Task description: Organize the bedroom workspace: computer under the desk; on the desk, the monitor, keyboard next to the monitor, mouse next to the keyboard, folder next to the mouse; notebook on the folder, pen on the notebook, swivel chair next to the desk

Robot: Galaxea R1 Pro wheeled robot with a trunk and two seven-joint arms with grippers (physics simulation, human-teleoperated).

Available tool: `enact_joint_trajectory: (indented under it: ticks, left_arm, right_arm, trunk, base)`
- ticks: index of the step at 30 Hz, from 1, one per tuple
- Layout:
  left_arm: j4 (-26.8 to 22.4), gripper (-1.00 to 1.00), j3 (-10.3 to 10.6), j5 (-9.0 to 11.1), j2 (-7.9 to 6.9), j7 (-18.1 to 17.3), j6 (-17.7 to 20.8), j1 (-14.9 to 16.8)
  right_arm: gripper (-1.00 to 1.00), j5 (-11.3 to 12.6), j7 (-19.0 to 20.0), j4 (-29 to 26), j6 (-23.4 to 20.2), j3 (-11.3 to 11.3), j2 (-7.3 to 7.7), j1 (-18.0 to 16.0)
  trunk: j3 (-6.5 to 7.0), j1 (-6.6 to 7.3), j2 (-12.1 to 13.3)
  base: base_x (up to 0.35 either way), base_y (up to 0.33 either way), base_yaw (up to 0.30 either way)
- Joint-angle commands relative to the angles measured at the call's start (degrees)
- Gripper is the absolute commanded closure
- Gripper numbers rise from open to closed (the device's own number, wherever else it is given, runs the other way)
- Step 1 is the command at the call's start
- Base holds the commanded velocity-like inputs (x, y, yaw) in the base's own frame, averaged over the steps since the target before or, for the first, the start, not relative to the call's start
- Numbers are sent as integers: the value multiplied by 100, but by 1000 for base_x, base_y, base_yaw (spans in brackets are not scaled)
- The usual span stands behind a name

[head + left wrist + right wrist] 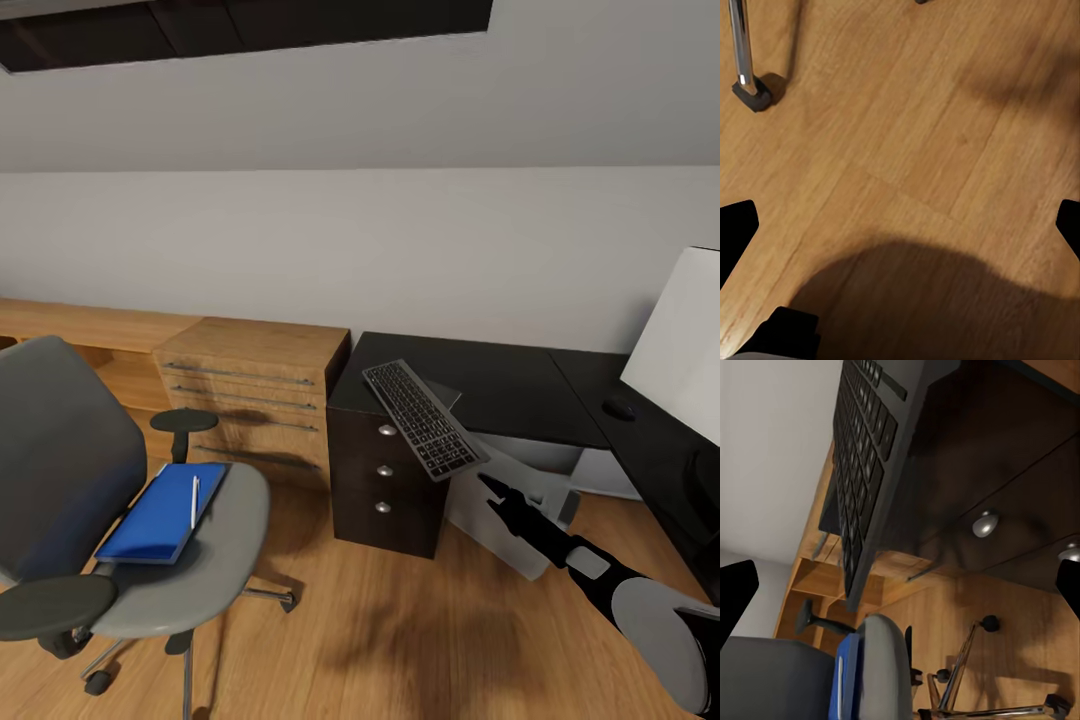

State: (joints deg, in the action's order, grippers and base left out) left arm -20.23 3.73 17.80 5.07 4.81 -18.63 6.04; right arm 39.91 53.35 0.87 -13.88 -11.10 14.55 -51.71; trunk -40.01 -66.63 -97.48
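Right gripper [487, 484] hangs just off the near end of the keyboard [423, 417], and from my seat I read its fingers as spread wide, since the right wrist view shows the two dark tips at opposite edges with nothing between them. My left gripper looks down at bare wooden floor [907, 135]; its black tips sit far apart at the edges of that view, so it too is open and empty. I see the keyboard lying tilted on the corner of the black desk [500, 385], its near end sticking out past the front edge above the three drawers with silver knobs [386, 470]. The mouse [619, 408] rests on the desk further right, near the monitor [680, 345], which is cut off by the head view's right edge. Under the desk I can make out the light grey computer [520, 500]. Well to the left, the swivel chair [70, 460] carries the blue folder [160, 515] on its seat, with the white pen [194, 500] lying on top. A light wooden drawer unit [255, 385] stands just beside the desk.
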Motion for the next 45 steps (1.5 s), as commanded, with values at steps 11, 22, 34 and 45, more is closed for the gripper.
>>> enact_joint_trajectory:
  ticks: [11, 22, 34, 45]
  left_arm:
    - [1, -100, 40, 13, -3, 46, -31, 5]
    - [-11, -100, 40, 6, -12, 38, -43, 5]
    - [-46, -100, 64, -7, -29, 22, -282, 5]
    - [-51, -100, 68, -21, -32, 20, -580, 5]
  right_arm:
    - [-100, -1, 18, 9, -54, -46, 0, -6]
    - [-100, -1, 138, 17, -54, -42, -5, -6]
    - [-100, -15, 660, 18, -30, -42, -5, -4]
    - [-100, -18, 738, 18, -28, -41, -9, 3]
  trunk:
    - [-203, -242, -445]
    - [-365, -439, -806]
    - [-365, -439, -806]
    - [-365, -439, -806]
  base:
    - [0, 0, 0]
    - [0, 0, 0]
    - [0, 0, 0]
    - [0, 0, 0]
